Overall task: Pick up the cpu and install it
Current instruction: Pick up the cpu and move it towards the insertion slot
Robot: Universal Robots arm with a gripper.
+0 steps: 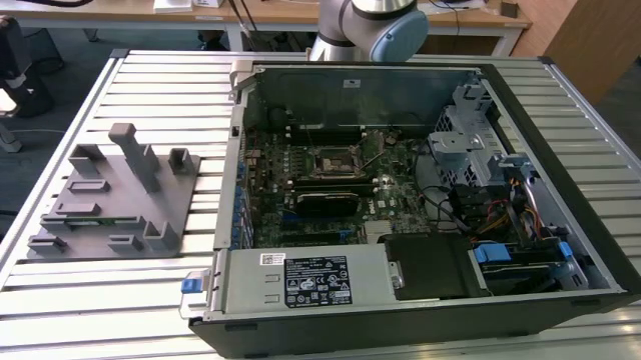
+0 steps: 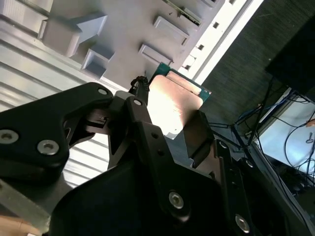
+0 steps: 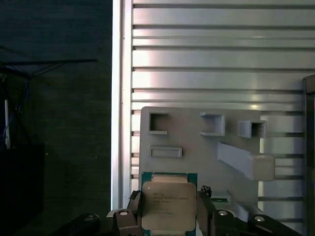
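In the exterior view, the open case [image 1: 401,86] bares its socket [image 1: 334,161] for fitting; the fixture [image 1: 100,196] lies on the exterior view's left. In the second wrist view, the gripper [image 2: 170,118] pinches the cpu [image 2: 174,103] by opposite edges, sparing its faces. In the first wrist view, the cpu [image 3: 169,206] hangs over the fixture [image 3: 192,147].

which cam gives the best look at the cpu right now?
First wrist view: the cpu faces the camera squarely, its metal top in plain sight, gripped on two sides by the claw. The second wrist view catches the cpu obliquely, washed by glare and partly behind the claw.
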